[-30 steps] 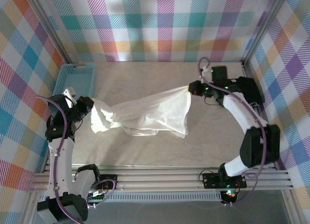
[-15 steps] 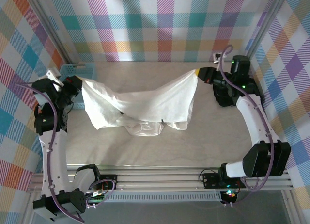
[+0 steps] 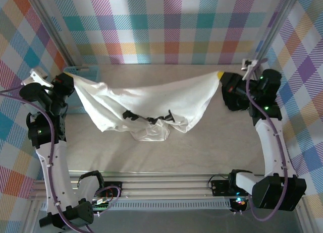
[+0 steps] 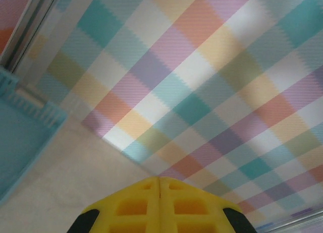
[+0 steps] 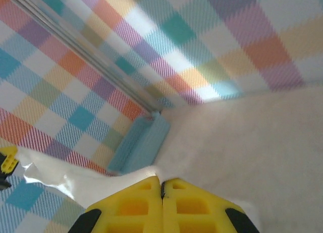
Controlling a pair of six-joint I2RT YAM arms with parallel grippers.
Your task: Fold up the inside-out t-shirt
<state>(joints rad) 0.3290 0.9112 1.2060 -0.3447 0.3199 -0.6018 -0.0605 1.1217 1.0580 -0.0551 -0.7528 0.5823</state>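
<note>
Across the middle of the table, the inside-out t-shirt hangs like a hammock between my two arms. Its top edge runs taut from the left gripper to the right gripper, while the belly of the cloth sags and its lowest folds bunch on the table near the centre.

Both grippers are clenched. On the left wrist camera the yellow pads of the left gripper press flat together, and no cloth shows between them there. From overhead, though, the shirt's corner ends right at that gripper. On the right wrist camera the right gripper is pinched shut the same way, with shiny white fabric trailing away from it. I read each as grasping one end of the shirt's upper edge.

The arms are spread wide and raised, I judge, to pull the garment open and let its weight shake out the wrinkles before it is laid flat. The left end is held high over the blue basket, so that corner should stay clear of the rim.

The fold itself has not begun. The lower part is crumpled, and a few small dark marks show along the sag, which I cannot identify. The thin, slippery cloth could slide out if I stretch harder.
</note>
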